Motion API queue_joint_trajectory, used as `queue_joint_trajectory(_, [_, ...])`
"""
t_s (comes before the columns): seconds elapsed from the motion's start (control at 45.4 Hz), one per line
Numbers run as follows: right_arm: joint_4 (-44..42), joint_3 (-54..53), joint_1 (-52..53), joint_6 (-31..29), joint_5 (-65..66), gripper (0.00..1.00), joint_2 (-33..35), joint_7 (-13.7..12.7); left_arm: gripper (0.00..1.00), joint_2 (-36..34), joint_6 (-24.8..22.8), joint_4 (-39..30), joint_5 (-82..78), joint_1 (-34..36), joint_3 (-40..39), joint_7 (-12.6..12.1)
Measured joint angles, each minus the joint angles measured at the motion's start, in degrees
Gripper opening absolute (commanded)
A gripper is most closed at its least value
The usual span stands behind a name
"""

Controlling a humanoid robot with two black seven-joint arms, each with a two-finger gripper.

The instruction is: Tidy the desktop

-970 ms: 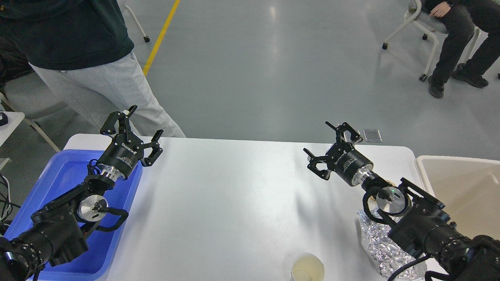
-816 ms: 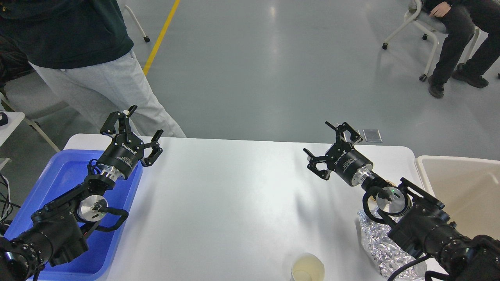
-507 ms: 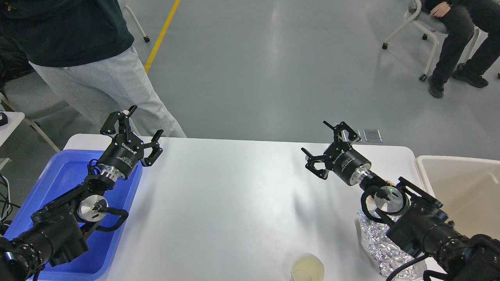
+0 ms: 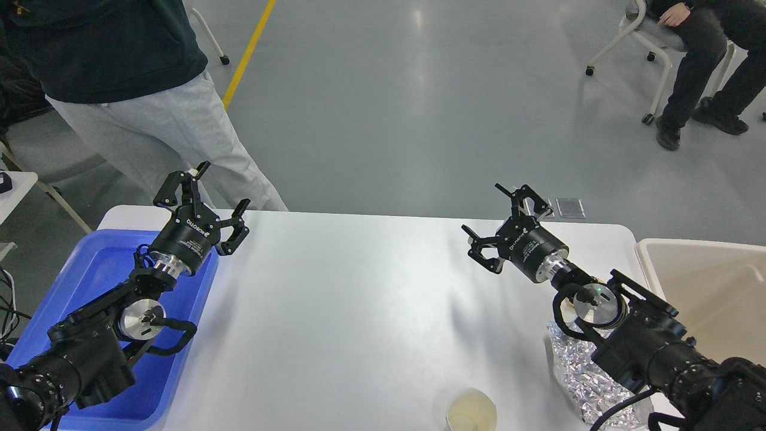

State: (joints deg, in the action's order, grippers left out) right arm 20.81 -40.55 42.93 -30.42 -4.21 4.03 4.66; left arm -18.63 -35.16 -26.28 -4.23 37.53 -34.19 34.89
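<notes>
The white desktop [image 4: 359, 311] fills the middle of the head view. My left gripper [image 4: 203, 191] is open and empty, held above the desktop's far left corner beside the blue tray [image 4: 90, 281]. My right gripper [image 4: 499, 218] is open and empty, raised above the far right part of the desktop. A crumpled silver foil wrapper [image 4: 577, 377] lies near the front right, partly hidden under my right arm. A paper cup [image 4: 471, 411] with pale liquid stands at the front edge.
A beige bin [image 4: 712, 287] stands off the desktop's right edge. A person in grey trousers [image 4: 161, 126] stands close behind the far left corner. Another person sits on a chair [image 4: 658, 42] at the far right.
</notes>
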Motion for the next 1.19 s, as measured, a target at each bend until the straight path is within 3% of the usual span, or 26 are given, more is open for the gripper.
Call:
queue_joint_trajectory(0.551, [1.6, 0.2, 1.1, 0.1, 2.3, 1.0, 3.0, -0.1, 1.0, 0.0, 0.0, 0.0, 0.0, 0.0, 0.0, 0.0])
queue_joint_trajectory(1.191, [17.6, 5.2, 0.3, 5.2, 5.4, 1.0, 14.5, -0.2, 1.0, 0.0, 0.0, 0.0, -0.1, 0.0, 0.0, 0.0])
